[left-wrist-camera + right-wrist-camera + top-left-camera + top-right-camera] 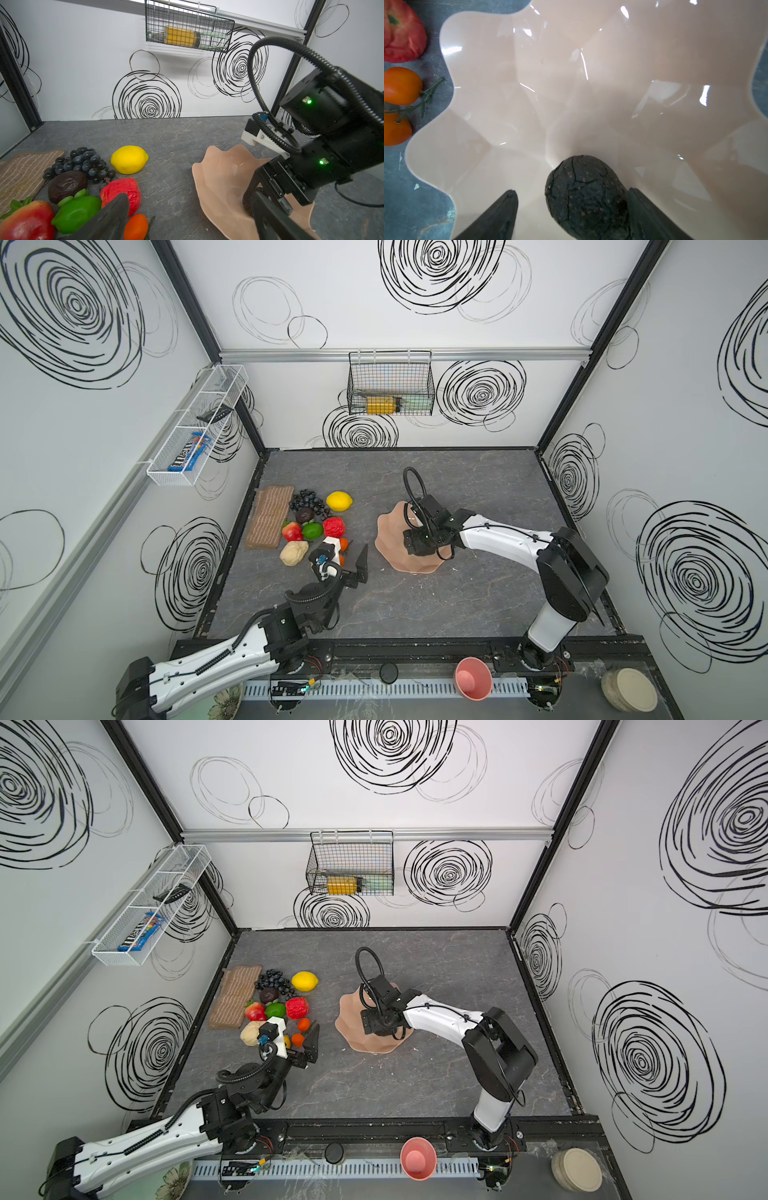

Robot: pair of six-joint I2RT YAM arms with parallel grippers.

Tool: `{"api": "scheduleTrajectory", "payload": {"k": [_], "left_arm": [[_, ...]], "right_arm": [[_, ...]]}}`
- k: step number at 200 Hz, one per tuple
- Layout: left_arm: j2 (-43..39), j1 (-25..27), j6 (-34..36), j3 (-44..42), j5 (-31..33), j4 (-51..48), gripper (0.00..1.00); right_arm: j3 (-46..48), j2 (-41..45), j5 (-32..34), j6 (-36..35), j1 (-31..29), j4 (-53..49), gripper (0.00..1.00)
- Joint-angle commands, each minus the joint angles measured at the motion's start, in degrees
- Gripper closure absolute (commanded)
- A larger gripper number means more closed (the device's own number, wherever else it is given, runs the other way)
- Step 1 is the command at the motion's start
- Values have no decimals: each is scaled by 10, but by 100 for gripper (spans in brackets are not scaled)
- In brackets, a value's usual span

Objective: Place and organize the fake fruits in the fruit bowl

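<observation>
Right gripper (572,190) low inside fruit bowl (388,531), jaws apart, gap on one side of avocado (585,199) lying on bowl floor, long axis along fingers. Left gripper (348,558) wide, empty, by oranges (343,544); bare table (415,614) toward bowl rim.

From above, my right arm's wrist covers the middle of the fruit bowl (392,531) in both top views, so I can't see what lies there. The right wrist view shows a dark avocado (587,199) between the fingers of the right pincer (571,190). The frame's edge cuts part of it off, and I can't tell whether one finger (645,209) touches it.

The left arm's camera mount (276,1036) hides all but a sliver of a yellow fruit (286,1041). Of the left pincer (300,1036), the left wrist view shows both fingers, one of which covers part of the wrinkled red fruit (122,191). The floral plate (226,703), near left, is cut off by the edge.
</observation>
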State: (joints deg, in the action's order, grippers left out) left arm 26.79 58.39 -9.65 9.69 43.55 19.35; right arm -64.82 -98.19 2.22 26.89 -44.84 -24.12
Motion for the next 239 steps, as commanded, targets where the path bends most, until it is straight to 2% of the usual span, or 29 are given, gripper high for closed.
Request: {"api": "scheduleTrajectory", "payload": {"k": [1,79,99,117,128,152,194,239], "left_arm": [[2,0,-7,8,4,16,4],[15,-2,-3,15,-12,15,4],[53,-10,-25,47,-31,-9,4],[119,-19,-69,100,-35,-57,4],[170,-43,-113,144,-46,-106,4],[278,-121,-187,221,-116,-196,2],[390,-238,-227,286,-171,-256,4],[462,-333,-230,309,-226,-256,3]], "right_arm": [[-3,-5,20,-5,-7,-33,13],[-44,16,57,-17,-11,-49,6],[-42,46,68,-22,-11,-49,6],[-21,95,84,-24,-10,-44,6],[6,138,91,-25,-10,-28,6],[89,239,100,-23,-5,18,6],[273,414,78,-17,0,142,5],[350,496,52,2,2,178,5]]}}
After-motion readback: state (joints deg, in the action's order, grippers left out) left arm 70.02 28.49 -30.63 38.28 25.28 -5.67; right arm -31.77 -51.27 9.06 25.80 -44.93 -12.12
